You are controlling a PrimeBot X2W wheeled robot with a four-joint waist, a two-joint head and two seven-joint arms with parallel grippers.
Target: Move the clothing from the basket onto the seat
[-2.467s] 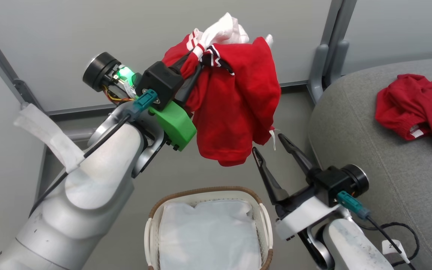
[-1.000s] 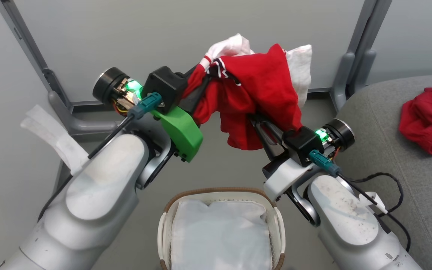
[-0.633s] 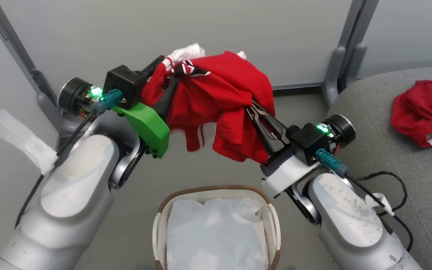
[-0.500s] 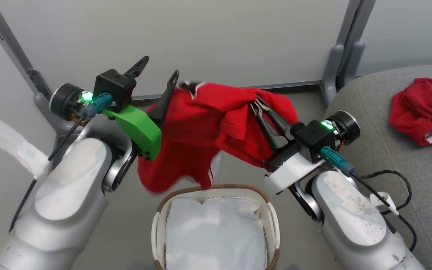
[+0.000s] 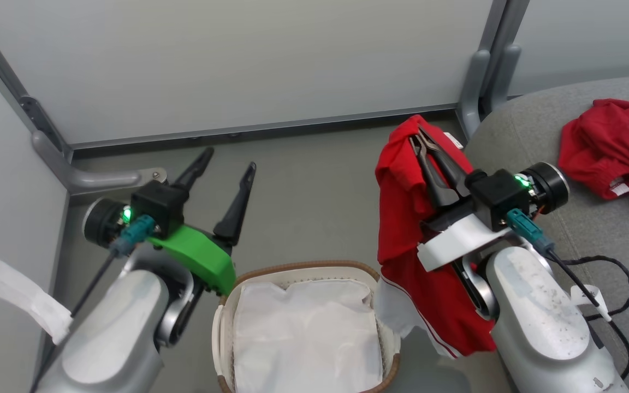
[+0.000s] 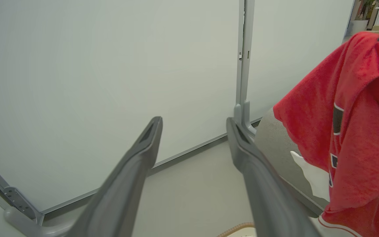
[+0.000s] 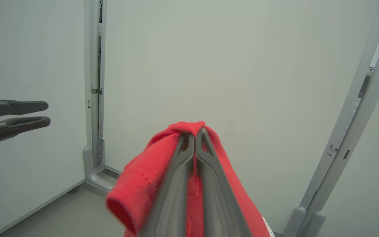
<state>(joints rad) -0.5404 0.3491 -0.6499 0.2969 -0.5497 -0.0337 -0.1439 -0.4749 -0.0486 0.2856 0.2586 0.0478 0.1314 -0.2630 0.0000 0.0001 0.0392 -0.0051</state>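
Observation:
A red garment with white trim (image 5: 407, 218) hangs from my right gripper (image 5: 419, 135), which is shut on its top fold; it drapes down past the right forearm beside the basket. The same clothing shows at the right of the left wrist view (image 6: 357, 138) and around the shut fingers in the right wrist view (image 7: 194, 131). My left gripper (image 5: 228, 159) stands open and empty over the floor, left of the basket (image 5: 249, 275), which shows its white cloth lining (image 5: 306, 338). Another red garment (image 5: 612, 147) lies on the grey seat (image 5: 582, 218) at the right.
Pale partition walls with grey metal posts (image 5: 481, 65) and floor brackets (image 5: 90, 174) close off the back and left. A black cable (image 5: 609, 284) lies on the seat by my right arm. Bare grey floor (image 5: 314, 185) lies between the two grippers.
My left gripper opened and let go of the red garment, then dropped back to the left. The right gripper had closed on the garment and carried it right, towards the seat. The camera shifted slightly.

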